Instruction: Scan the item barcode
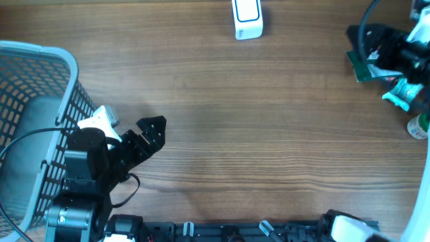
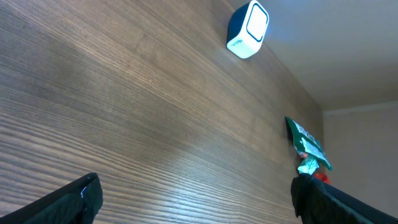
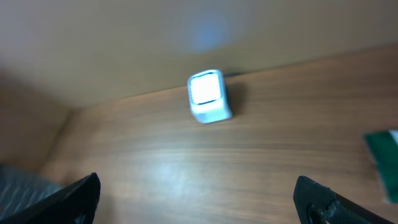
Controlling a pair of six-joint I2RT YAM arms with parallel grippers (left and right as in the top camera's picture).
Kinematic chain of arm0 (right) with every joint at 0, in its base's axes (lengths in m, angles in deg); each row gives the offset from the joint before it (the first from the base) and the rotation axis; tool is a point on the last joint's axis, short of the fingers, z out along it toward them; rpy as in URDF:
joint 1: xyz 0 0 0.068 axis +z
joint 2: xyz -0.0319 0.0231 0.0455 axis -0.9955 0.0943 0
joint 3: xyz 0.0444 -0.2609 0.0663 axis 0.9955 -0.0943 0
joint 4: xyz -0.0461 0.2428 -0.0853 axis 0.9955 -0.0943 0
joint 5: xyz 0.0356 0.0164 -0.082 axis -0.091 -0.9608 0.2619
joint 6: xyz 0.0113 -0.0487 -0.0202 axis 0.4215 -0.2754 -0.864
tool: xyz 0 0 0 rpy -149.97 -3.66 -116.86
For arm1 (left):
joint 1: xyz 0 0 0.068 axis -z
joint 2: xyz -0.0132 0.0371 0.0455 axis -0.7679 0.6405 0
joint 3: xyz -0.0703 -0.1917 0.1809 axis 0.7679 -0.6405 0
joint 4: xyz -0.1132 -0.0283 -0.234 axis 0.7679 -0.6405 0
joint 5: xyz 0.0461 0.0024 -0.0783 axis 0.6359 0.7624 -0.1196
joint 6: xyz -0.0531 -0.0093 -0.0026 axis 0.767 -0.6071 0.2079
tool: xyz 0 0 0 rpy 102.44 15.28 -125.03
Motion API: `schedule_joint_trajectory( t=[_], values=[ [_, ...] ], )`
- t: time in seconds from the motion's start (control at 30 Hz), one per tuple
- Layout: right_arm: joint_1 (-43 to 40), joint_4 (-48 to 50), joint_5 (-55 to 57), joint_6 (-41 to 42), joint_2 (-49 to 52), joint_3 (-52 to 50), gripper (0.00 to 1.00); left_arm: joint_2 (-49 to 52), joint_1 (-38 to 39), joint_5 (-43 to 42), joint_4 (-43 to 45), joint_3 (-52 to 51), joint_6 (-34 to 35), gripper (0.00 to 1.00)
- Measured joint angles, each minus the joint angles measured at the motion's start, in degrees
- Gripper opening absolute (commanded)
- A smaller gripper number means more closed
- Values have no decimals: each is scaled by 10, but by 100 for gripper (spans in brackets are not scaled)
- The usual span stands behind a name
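The white and blue barcode scanner stands at the table's far edge, also visible in the left wrist view and, blurred, in the right wrist view. A flat green packet lies at the far right, just below my right gripper. In the right wrist view that gripper is open, with only bare wood between its fingers and the packet at the right edge. My left gripper sits near the basket. It is open and empty.
A grey plastic basket fills the left side, close behind the left arm. Near the right edge lie a teal wrapped item and a small bottle. The green packet also shows far off in the left wrist view.
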Motion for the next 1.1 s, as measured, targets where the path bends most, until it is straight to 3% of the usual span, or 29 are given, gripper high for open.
schedule_joint_trajectory(
  t=[0.33, 0.67, 0.87, 1.1],
  values=[
    [176, -94, -3, 16, -156, 0, 100, 0, 0, 0, -1, 0, 0, 100],
    [181, -187, 118, 149, -155, 0, 100, 0, 0, 0, 0, 0, 0, 100],
    [181, -149, 139, 43, -169, -1, 100, 0, 0, 0, -1, 0, 0, 100],
    [181, -94, 113, -74, -331, 1, 100, 0, 0, 0, 0, 0, 0, 100]
  ],
)
